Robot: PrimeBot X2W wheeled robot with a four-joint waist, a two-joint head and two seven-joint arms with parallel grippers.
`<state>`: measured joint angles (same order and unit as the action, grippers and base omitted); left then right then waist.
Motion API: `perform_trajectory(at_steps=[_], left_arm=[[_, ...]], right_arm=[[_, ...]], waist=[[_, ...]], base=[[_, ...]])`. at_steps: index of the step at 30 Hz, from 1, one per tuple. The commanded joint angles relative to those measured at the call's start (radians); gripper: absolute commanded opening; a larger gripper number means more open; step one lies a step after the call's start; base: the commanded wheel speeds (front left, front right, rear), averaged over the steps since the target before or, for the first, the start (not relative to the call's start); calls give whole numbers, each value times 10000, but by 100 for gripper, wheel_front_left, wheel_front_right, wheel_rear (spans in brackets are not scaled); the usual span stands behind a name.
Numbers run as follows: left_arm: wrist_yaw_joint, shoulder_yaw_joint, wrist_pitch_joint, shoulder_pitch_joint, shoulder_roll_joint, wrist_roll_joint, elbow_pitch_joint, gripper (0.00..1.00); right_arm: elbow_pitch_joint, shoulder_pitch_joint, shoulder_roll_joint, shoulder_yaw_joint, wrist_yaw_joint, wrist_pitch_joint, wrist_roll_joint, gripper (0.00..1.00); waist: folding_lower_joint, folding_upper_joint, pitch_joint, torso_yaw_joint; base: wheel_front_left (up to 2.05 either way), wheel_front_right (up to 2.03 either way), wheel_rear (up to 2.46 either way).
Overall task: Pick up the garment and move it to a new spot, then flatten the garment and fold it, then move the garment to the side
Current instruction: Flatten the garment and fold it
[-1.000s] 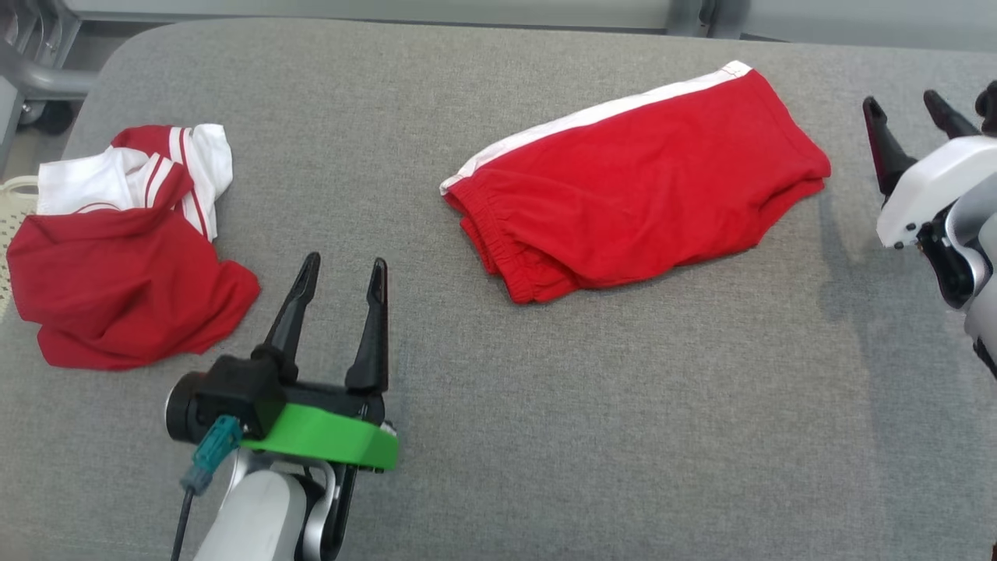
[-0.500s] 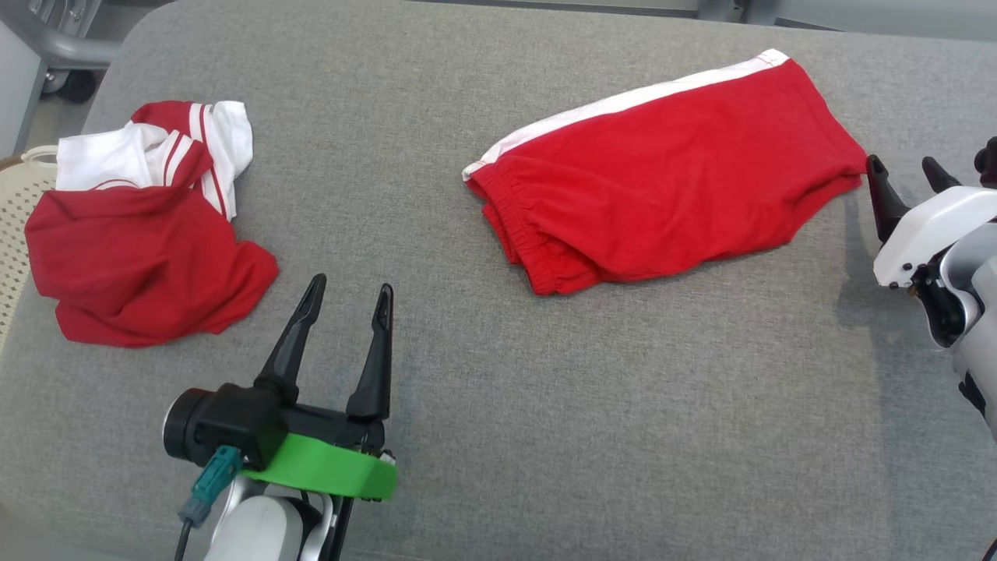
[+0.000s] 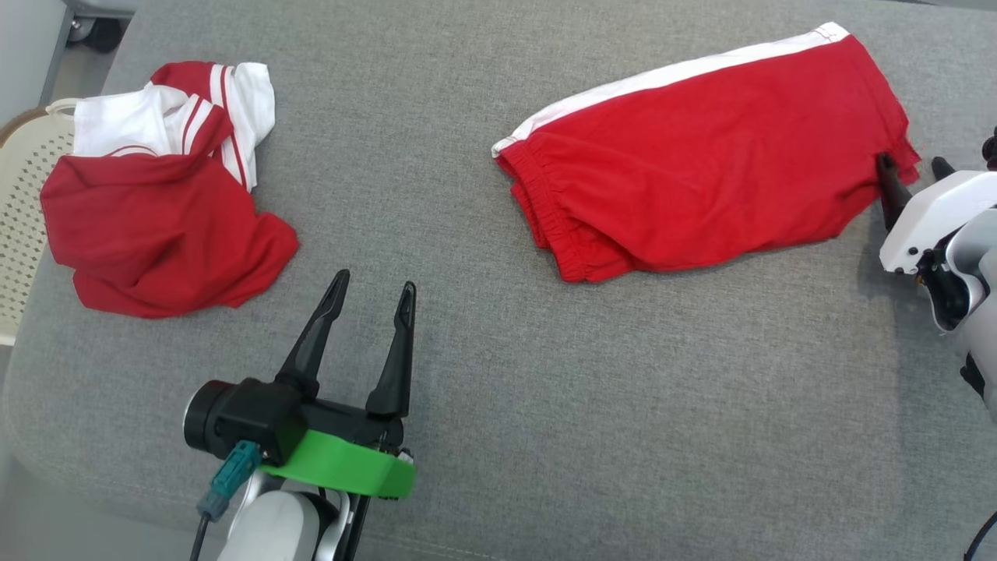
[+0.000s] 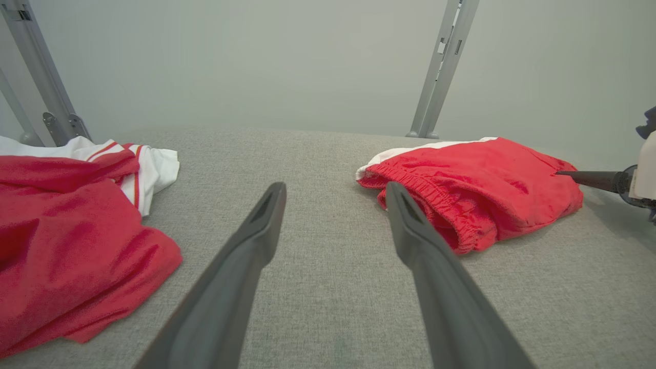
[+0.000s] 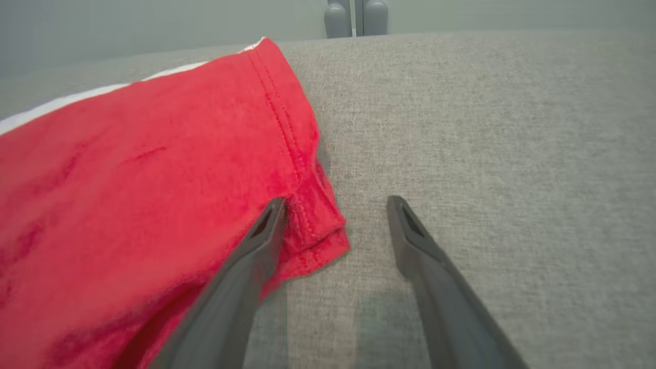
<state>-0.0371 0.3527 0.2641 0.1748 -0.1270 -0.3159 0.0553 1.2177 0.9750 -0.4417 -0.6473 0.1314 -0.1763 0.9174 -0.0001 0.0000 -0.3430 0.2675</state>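
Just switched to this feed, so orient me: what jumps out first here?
The red shorts with a white stripe lie at the upper right of the grey pad, with the open right tool at their right corner. A crumpled red-and-white garment sits at the left edge; the open left tool points between them.

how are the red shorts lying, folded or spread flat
Folded in half: the red shorts show doubled waistband layers stacked at one end.

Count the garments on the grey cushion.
2. The red shorts, with a white side stripe, lie at the far right; a crumpled red-and-white top sits at the left edge. A further piece could be hidden inside the crumpled one.
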Motion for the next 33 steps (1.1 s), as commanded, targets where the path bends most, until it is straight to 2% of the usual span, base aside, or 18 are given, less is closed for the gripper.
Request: perform_trajectory(at_steps=[1,2,3,4,6,7,8,13,24,33], left_arm=[[-51,-10,10,146,52,43,42,100],[-70,-3,9,159,68,45,64,100],[-70,-3,9,159,68,45,64,100],[-77,0,10,177,88,48,77,100],[-94,7,10,208,128,52,118,100],[-106,7,10,223,147,59,134,100],[-112,-4,10,232,167,64,152,100],[-174,-29,10,249,237,70,307,100],[-279,15,11,96,218,110,773,100],[-259,26,-36,-77,83,-6,1049,100]], right_arm=[[134,86,73,-44,-14,228,-31,100],[201,72,124,-67,-13,370,-25,88],[201,72,124,-67,-13,370,-25,88],[245,26,171,-105,-11,479,-57,48],[288,-65,258,-185,-9,702,-55,24],[302,-90,271,-218,-9,750,-74,7],[306,-118,278,-257,-11,756,-108,0],[284,-219,220,-377,-19,545,-224,0],[259,-1294,918,-302,-19,-292,-41,0],[345,-2054,1254,-160,-19,-657,-21,0]], waist=[[1,0,-143,118],[1,0,-163,128],[1,0,-163,128],[1,0,-180,137],[1,0,-199,142],[1,0,-201,133],[1,0,-199,119],[1,0,-102,-50],[1,0,699,-844],[1,0,1290,-1165]], base=[[0,0,0],[0,0,0],[0,0,0],[0,0,0],[0,0,0],[0,0,0],[0,0,0],[0,0,0],[0,0,0],[0,0,0]])
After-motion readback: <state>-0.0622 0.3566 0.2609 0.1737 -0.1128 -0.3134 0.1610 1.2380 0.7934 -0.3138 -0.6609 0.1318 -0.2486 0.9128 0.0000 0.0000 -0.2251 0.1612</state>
